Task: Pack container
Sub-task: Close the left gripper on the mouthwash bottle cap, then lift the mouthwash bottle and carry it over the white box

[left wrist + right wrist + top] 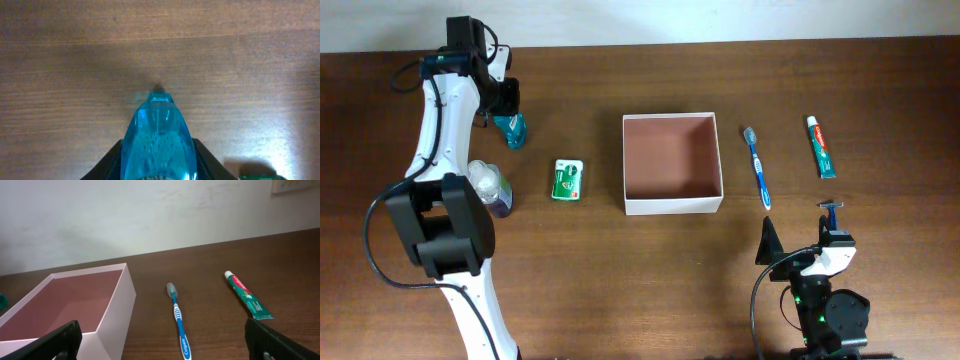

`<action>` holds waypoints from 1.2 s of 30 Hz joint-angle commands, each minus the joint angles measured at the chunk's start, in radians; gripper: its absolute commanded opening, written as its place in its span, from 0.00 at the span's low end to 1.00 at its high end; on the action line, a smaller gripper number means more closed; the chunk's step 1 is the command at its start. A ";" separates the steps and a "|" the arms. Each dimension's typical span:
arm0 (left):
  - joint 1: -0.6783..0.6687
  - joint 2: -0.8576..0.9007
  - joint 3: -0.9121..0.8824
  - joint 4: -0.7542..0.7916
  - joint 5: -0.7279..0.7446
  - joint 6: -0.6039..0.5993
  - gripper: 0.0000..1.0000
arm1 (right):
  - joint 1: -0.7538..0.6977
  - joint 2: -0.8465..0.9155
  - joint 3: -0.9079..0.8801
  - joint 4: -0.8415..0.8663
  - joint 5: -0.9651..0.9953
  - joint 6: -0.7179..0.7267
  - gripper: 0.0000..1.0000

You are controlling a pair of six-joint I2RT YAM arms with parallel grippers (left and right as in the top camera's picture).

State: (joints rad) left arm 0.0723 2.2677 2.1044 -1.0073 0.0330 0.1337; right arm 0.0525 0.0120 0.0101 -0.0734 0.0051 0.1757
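Clamping a teal bottle [511,131] at far left, the L pincer [507,112] has its fingers pressed on both sides of it. R pincer [801,228] sits released at near right, jaws wide. Container [672,206] stands mid-counter [900,260]; toothbrush [758,168] just right of it, toothpaste [821,146] further right, green packet [568,179] to its left.

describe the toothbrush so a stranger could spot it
Find the square white-walled container in the middle. Just right of it in the overhead view lies the toothbrush. It is a thin blue-and-white stick, unlike the flat green-and-white toothpaste tube beyond.
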 commanded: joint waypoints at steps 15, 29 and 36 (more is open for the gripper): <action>-0.152 0.004 0.747 -0.341 0.117 -0.244 0.01 | 0.006 -0.008 -0.005 -0.006 -0.002 -0.003 0.99; -0.458 0.007 0.782 -0.557 0.040 -0.338 0.01 | 0.006 -0.008 -0.005 -0.006 -0.002 -0.003 0.98; -0.513 0.021 0.736 -0.575 -0.014 -0.388 0.01 | 0.006 -0.008 -0.005 -0.006 -0.002 -0.003 0.98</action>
State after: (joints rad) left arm -0.4301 2.2986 2.8593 -1.5929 0.0845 -0.2005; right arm 0.0525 0.0120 0.0101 -0.0738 0.0051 0.1757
